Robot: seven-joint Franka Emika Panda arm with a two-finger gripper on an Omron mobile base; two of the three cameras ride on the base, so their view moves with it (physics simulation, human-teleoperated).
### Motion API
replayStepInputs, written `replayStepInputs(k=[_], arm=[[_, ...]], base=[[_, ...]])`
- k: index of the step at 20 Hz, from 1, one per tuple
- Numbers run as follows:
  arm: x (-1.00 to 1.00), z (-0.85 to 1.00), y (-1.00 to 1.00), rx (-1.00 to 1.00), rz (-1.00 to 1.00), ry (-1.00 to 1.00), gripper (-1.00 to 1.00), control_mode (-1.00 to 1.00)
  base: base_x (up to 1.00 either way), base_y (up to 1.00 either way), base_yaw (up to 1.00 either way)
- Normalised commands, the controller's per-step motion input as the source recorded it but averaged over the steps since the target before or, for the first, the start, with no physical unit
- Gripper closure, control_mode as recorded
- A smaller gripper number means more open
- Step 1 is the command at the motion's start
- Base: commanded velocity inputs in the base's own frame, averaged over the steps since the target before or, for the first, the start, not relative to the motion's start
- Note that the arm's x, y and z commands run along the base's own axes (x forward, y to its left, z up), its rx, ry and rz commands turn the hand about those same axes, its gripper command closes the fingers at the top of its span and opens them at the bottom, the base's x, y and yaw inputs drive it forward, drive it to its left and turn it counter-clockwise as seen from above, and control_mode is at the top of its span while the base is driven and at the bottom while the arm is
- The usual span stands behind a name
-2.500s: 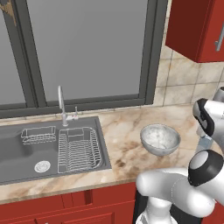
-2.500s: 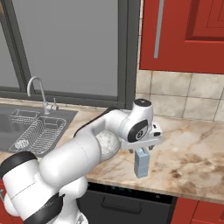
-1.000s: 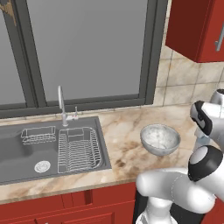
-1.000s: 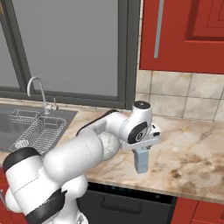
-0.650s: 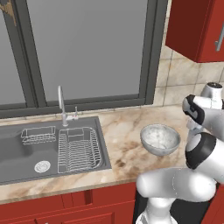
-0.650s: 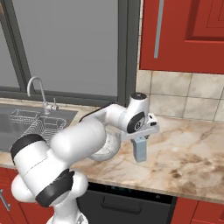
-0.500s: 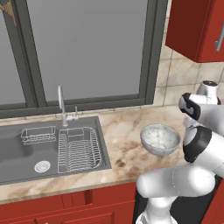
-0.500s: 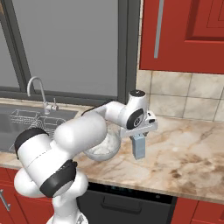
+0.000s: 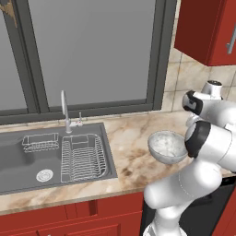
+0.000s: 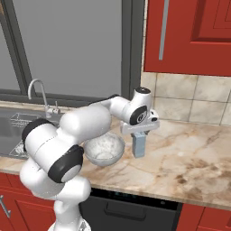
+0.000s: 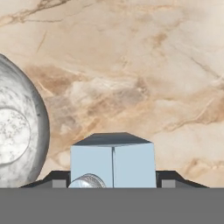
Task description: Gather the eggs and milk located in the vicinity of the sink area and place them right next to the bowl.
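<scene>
On marble counter (image 10: 189,153), centre frame: milk (image 10: 139,144) clamped in gripper (image 10: 139,135), swung from farther right to just beside bowl (image 10: 104,150); ready for release, eggs to follow.

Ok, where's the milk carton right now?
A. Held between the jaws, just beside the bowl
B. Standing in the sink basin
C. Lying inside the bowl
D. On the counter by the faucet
A: the milk carton hangs from the gripper over the counter, next to the bowl on its right in the right base view.
</scene>
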Motion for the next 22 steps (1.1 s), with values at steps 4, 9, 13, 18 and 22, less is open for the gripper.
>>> replayStepInputs(k=[4,9,13,18,22], arm=[[0.00,0.00,0.16,0.08,0.00,0.00,1.00,-1.00],[0.00,-0.01,0.16,0.00,0.00,0.00,1.00,-1.00],[0.00,-0.08,0.08,0.00,0.00,0.00,1.00,-1.00],[-0.11,-0.21,0.12,-0.01,0.00,-0.01,1.00,-1.00],[-0.09,-0.07,0.00,-0.01,0.00,-0.01,1.00,-1.00]], base=[[0.00,0.00,0.00],[0.00,0.00,0.00],[0.00,0.00,0.00],[0.00,0.00,0.00],[0.00,0.00,0.00]])
